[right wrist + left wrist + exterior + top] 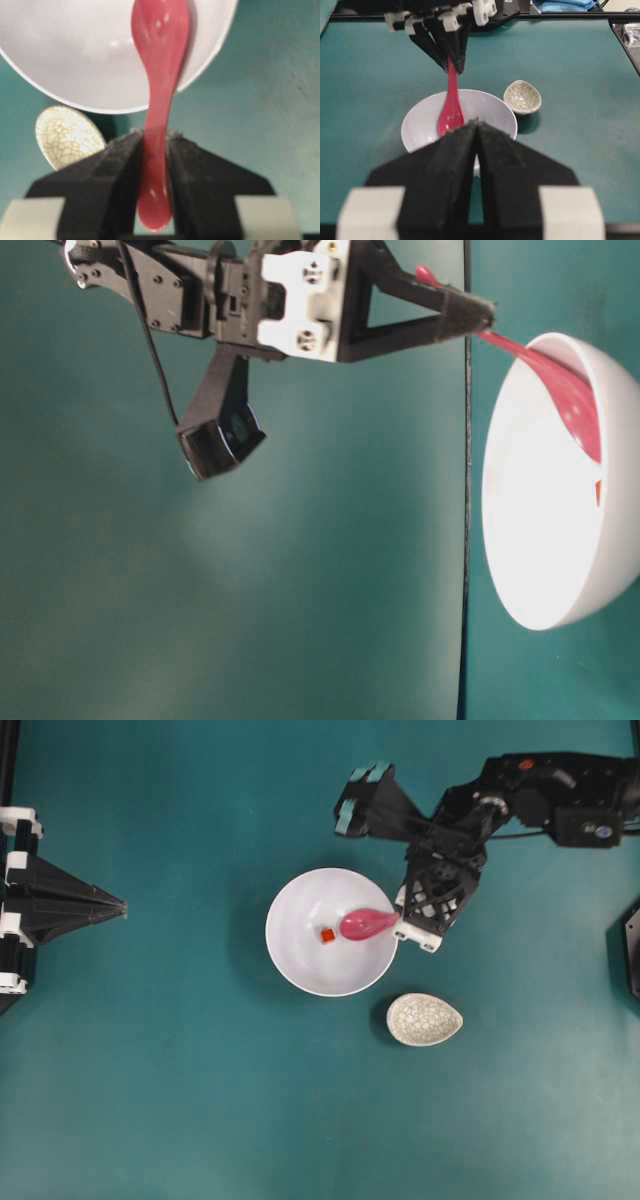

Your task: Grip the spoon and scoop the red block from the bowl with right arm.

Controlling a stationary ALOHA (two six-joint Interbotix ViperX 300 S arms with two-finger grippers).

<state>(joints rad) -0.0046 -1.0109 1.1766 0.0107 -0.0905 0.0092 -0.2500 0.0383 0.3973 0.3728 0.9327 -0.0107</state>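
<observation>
The white bowl (pixel 300 965) stands mid-table with the tiny red block (pixel 327 935) on its floor. The pink spoon (pixel 366 924) reaches in over the bowl's right rim. Its scoop lies just right of the block, and I cannot tell whether they touch. My right gripper (pixel 403 918) is shut on the spoon's handle; in the right wrist view the gripper (pixel 155 142) has a black finger on each side of the spoon (pixel 160 45). The block also shows as an orange speck (pixel 598 492) below the spoon (pixel 572 400). My left gripper (pixel 122 906) is shut and holds nothing, far left of the bowl.
A small crackle-glazed oval dish (pixel 424 1019) sits just right of and in front of the bowl, also in view as the dish (pixel 522 96) beside the bowl (pixel 415 125). The right arm's body (pixel 540 795) stretches to the back right. A dark fitting (pixel 632 945) sits at the right edge.
</observation>
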